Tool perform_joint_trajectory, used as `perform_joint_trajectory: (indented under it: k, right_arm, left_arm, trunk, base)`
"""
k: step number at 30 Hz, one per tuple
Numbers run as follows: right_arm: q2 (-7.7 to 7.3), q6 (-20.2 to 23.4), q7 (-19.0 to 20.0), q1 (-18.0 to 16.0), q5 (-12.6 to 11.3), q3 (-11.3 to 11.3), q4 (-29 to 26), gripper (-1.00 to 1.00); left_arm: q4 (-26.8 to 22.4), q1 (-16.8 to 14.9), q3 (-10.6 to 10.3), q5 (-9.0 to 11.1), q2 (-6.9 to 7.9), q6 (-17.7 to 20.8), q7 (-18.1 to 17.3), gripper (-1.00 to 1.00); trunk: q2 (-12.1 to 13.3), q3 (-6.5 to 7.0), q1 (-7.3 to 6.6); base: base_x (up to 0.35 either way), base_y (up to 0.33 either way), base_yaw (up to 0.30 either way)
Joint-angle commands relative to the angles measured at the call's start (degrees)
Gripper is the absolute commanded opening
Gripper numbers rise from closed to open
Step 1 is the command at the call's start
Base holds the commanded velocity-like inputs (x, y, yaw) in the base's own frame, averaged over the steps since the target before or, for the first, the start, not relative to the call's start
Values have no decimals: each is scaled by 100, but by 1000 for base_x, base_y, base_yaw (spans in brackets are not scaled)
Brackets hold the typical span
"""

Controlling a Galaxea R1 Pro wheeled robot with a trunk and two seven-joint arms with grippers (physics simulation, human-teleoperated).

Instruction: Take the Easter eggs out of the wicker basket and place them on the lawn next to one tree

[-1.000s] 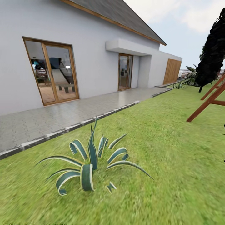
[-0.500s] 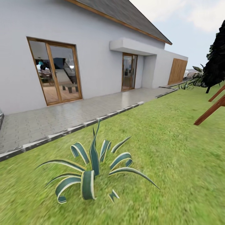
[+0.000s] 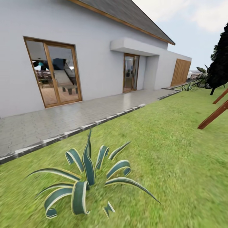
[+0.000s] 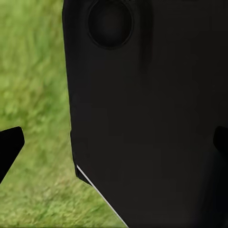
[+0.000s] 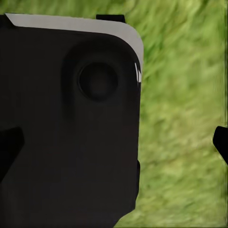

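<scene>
eggs and basket out of sight; lawn crossed on the way

eggs of this kind are judged to be light, rigid and smooth-shelled, so they are likely to roll or slip when pinched; a hold across the widest part, with the fingers closed gently, would be advised. the wicker basket is judged stiff but open-woven, and an egg may have to be lifted straight up out of it to clear the rim. none of this can be checked now, since neither the eggs nor the basket are shown, and their place cannot be told from these pictures.

the lawn (image 3: 177, 148) is seen spread across the head view, short and mottled green, and grass is seen under both wrist cameras too. a striped agave plant (image 3: 85, 177) is rooted in the grass close in front. beyond it a grey paved path (image 3: 63, 117) with a stone kerb is laid along a white house (image 3: 95, 57), where a glazed wooden door (image 3: 52, 76) and a second door (image 3: 129, 72) are set. at the far right edge a black columnar tree (image 3: 220, 63) and slanted brown wooden beams (image 3: 213, 115) are seen; that tree is one that may be chosen.

in each wrist view dark fingertips (image 4: 9, 147) (image 5: 221, 142) are seen at opposite edges, well apart, with a black body (image 4: 152, 114) between them; both grippers are judged to be spread wide and nothing is held.
</scene>
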Motion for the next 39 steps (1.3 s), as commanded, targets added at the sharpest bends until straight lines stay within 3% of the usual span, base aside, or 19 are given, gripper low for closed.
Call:
perform_joint_trajectory:
  k: [1, 15, 39]
  right_arm:
    - [0, -2, -4, -4, 4, 1, 1, 100]
    - [1, -2, -4, -4, 4, 1, 0, 100]
    - [0, -2, -4, -4, 4, 1, 0, 100]
  left_arm:
    - [-8, 4, 2, 1, 1, 2, -1, 100]
    - [-6, 4, -8, -6, -1, -3, -1, 100]
    - [-8, 4, 1, 1, 1, 2, -1, 100]
  trunk:
    - [-2, -4, 2]
    - [-2, -4, 2]
    - [-2, -4, 2]
  base:
    - [220, -259, 198]
    - [91, -144, 235]
    - [123, -280, 9]
